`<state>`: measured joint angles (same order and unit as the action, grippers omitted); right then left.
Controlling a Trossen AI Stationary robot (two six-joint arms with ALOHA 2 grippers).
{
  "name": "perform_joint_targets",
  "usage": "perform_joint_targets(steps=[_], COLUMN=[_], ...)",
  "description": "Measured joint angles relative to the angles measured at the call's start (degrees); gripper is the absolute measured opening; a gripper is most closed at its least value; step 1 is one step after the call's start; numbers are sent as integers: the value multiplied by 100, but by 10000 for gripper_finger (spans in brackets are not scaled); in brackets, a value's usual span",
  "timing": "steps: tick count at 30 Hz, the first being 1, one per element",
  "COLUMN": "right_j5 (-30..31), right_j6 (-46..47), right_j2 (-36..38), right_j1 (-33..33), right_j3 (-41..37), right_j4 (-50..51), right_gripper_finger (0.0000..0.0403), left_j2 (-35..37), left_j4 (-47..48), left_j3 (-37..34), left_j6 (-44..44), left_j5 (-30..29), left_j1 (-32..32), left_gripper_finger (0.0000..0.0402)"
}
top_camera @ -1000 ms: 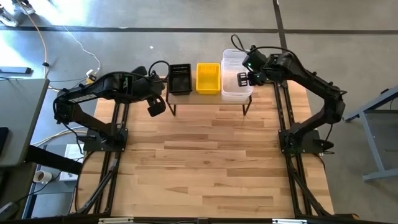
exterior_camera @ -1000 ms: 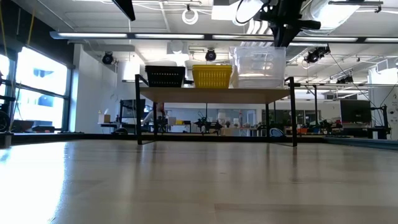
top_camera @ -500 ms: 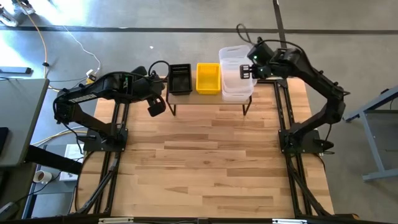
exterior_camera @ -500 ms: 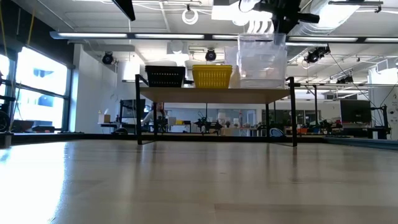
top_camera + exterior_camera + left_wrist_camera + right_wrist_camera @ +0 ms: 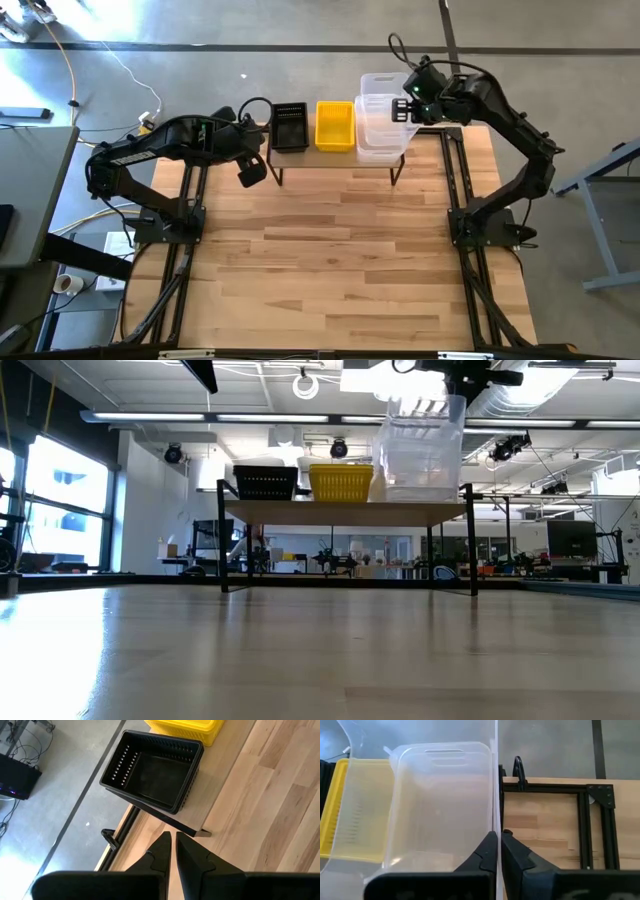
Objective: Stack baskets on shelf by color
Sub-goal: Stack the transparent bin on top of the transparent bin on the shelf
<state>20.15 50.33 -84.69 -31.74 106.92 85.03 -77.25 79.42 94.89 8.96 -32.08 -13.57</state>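
Observation:
The shelf [image 5: 330,157] stands at the table's far edge. On it rest black baskets [image 5: 290,126] at its left end, yellow baskets [image 5: 335,125] in the middle and a clear basket stack [image 5: 378,146] at its right end. My right gripper [image 5: 406,110] is shut on a clear basket [image 5: 382,92], raised partly out of the clear stack [image 5: 415,475]. My left gripper [image 5: 250,172] is shut and empty, hanging off the shelf's left end beside the black baskets [image 5: 152,772]. My right gripper pinches the clear basket's right side wall at its rim [image 5: 494,815], one finger inside the basket and one outside. The fingers come from above, slanting from the table's right. The basket [image 5: 420,425] hangs below the fingers, still partly in the clear stack on the shelf.
The wide wooden tabletop [image 5: 350,260] lies in front of the shelf. Black frame rails [image 5: 455,180] run along both sides near the arm bases. The shelf's thin black legs [image 5: 474,550] stand on the tabletop.
My right gripper has gone up and a little toward the table's far right, after shutting on the clear basket. The basket has risen partly out of the clear stack.

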Motion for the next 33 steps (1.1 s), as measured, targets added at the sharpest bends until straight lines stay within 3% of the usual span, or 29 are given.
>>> perform_joint_targets(steps=[23,33], right_j5=[7,661], right_j6=[231,199], right_j2=[-393,-395], right_j1=[255,361], right_j3=[-20,-20], right_j4=[-89,-80], right_gripper_finger=[0,0], left_j2=[0,0], left_j4=[-144,-144], left_j3=[0,0], left_j6=[-14,-16], left_j5=[0,-1], left_j1=[-1,-1], left_gripper_finger=[19,19])
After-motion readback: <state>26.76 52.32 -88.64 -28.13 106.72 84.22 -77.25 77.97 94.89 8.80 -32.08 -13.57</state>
